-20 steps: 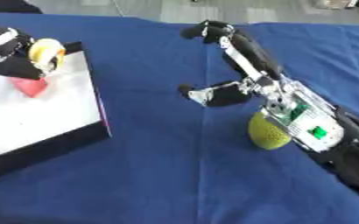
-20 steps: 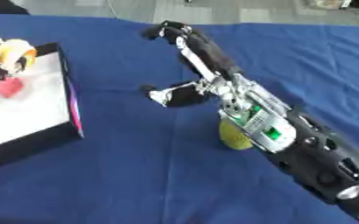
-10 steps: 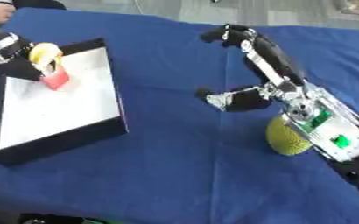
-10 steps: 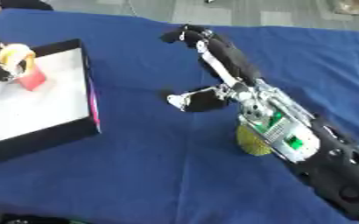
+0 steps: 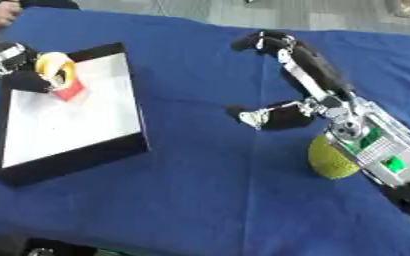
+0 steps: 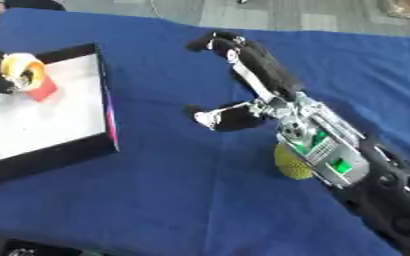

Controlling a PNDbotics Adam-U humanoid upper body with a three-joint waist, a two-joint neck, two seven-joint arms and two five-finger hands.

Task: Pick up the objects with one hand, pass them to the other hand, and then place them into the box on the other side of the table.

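Over blue table [image 5: 200,200] | right hand [image 5: 306,95] outstretched, fingers curved | left hand [image 5: 16,67] gripping round yellow-and-white object [image 5: 54,67]

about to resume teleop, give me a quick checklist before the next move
1. Left hand over the box with the round yellow-and-white object: ok.
2. Object released into the box: not ok, fingers curled on it.
3. Red piece inside the box: ok.
4. Right hand free to pick: ok, fingers open, holding nothing.
5. Yellow-green ball reachable: ok, on the blue cloth beside the right wrist.
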